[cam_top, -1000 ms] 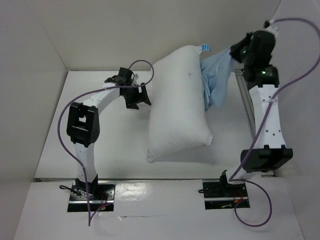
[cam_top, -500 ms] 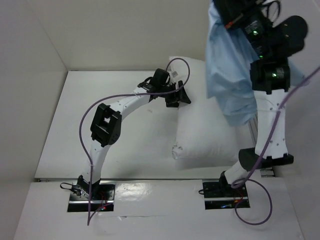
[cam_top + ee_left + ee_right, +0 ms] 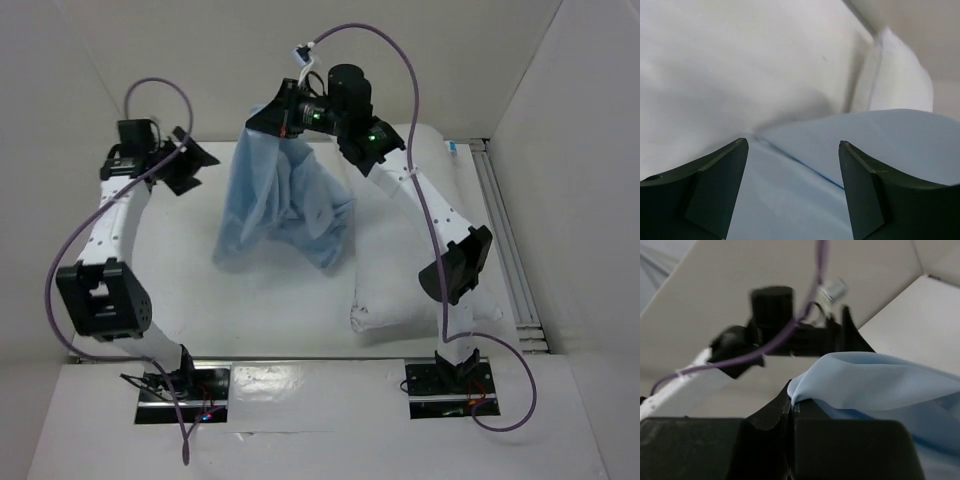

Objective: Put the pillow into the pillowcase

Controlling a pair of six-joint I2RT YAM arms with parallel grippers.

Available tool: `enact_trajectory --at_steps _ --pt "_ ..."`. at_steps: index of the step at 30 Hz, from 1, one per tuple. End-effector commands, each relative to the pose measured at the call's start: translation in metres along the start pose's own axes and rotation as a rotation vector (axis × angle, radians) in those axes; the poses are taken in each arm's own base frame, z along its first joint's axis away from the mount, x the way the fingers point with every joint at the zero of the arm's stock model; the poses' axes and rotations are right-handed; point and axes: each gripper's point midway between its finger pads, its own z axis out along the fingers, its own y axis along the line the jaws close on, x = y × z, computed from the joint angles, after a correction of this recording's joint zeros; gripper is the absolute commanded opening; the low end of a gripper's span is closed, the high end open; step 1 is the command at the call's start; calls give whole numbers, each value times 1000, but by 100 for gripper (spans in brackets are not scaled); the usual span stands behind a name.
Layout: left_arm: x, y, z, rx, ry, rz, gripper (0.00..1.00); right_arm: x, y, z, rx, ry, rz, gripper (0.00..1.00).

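The light blue pillowcase (image 3: 280, 205) hangs in the air over the middle of the table, pinched at its top edge by my right gripper (image 3: 272, 115), which is shut on it. It also shows in the right wrist view (image 3: 875, 380) and the left wrist view (image 3: 805, 190). The white pillow (image 3: 420, 250) lies on the table at the right, partly under the right arm; it also shows in the left wrist view (image 3: 900, 80). My left gripper (image 3: 200, 163) is open and empty, just left of the hanging pillowcase and facing it.
A metal rail (image 3: 505, 240) runs along the table's right edge. White walls close in the table at the back and both sides. A purple cable (image 3: 160, 85) loops above the left arm.
The right arm has swung from the far right to the centre, carrying the pillowcase off the pillow. The left arm has pulled back from the pillow to the far left.
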Motion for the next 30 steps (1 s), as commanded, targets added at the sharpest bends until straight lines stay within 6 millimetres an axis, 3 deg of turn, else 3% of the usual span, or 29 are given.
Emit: enact_trajectory --at_steps 1,3,4,7,8,9,10,13,15,16,17,18,20,21,22,23,24,25,27,28,30 --pt "1 47 -59 -254 -90 -17 86 -4 2 2 -5 -42 -39 0" --pt "-6 56 -80 -278 -157 -40 86 19 -28 14 51 11 -2 0" --pt "-9 63 -87 -280 -170 -62 86 40 -46 26 73 54 26 0" --pt "-4 70 -90 -269 -157 -62 86 78 -82 36 129 145 81 0" --pt "-1 73 -88 -275 -148 -57 86 103 -113 36 191 210 121 8" --pt "-1 74 -89 -276 -146 -45 86 110 -117 36 198 236 138 24" --pt "1 77 -87 -283 -137 -40 86 112 -130 31 219 256 141 31" --pt "15 85 -80 -284 -80 -62 87 104 -166 3 337 300 127 66" --pt "31 97 -72 -299 -23 -89 87 94 -190 -38 502 328 83 81" --pt "38 99 -69 -304 -4 -88 87 91 -198 -55 578 328 64 85" --pt "45 102 -66 -320 10 -84 88 71 -197 -79 697 278 -5 87" --pt "52 113 -62 -342 23 -93 88 90 -219 -106 818 320 19 90" --pt "58 119 -56 -352 24 -96 88 96 -233 -145 1002 310 -15 90" --pt "66 127 -52 -371 47 -121 88 90 -220 -160 1017 289 -43 90" --pt "65 129 -49 -372 50 -122 88 128 -229 -174 1040 380 -25 83" --pt "69 134 -48 -387 55 -126 88 147 -223 -177 987 431 -10 79" --pt "71 137 -45 -397 68 -133 88 153 -212 -181 934 448 -26 76" --pt "71 139 -43 -402 75 -136 88 197 -216 -193 923 545 20 73" --pt "69 140 -37 -374 85 -136 88 227 -213 -198 894 583 61 71" --pt "68 135 -35 -349 100 -125 88 245 -223 -213 965 609 91 71" --pt "65 132 -29 -326 124 -110 88 245 -244 -239 1170 563 95 71"
